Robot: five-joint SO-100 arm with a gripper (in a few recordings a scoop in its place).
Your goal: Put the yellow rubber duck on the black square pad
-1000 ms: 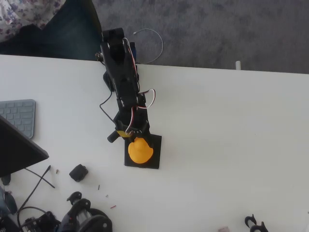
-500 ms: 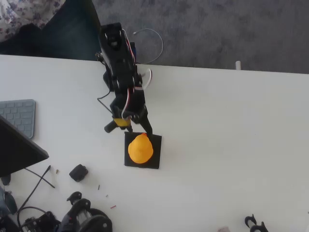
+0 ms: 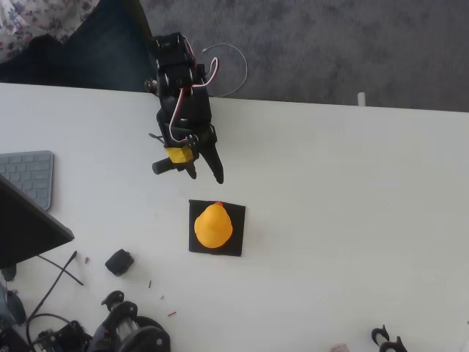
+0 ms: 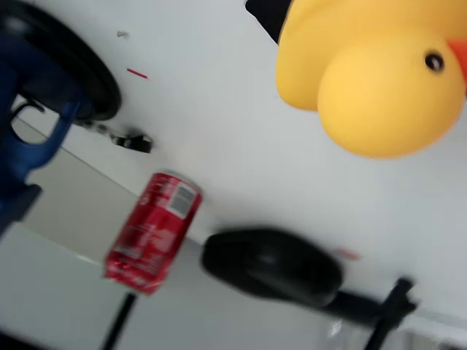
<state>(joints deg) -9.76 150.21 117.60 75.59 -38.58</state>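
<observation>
On the white table (image 3: 352,220), seen from overhead, the yellow rubber duck (image 3: 213,226) sits on the black square pad (image 3: 236,217), its orange beak pointing up the picture toward the arm. The duck covers most of the pad, leaving black showing along the right side and at the corners. Just above the pad the gripper (image 3: 207,176) hangs free of the duck, its two dark fingers spread in a narrow V with nothing between them (a clear strip of white table lies between the fingertips and the pad's upper edge). A yellow band shows on the black arm (image 3: 179,81) just behind the fingers, and red and white wires loop along it. At the left edge lie a grey keyboard (image 3: 29,176) and the dark corner of a monitor (image 3: 29,231). Below those sits a small chunky black block (image 3: 119,261), with thin black cables (image 3: 58,271) nearby and some dark gear (image 3: 132,330) along the bottom edge. A grey carpet (image 3: 337,44) runs beyond the far side of the table.

From the wrist view, which is tilted, the duck (image 4: 372,76) looms large at the upper right, head nearest, with one black eye and a sliver of orange beak at the edge. A corner of the pad (image 4: 267,13) peeks out behind it. Farther off, blurred, are a red drinks can (image 4: 153,232), a rounded black object (image 4: 273,266) and something blue (image 4: 25,146) at the left.
</observation>
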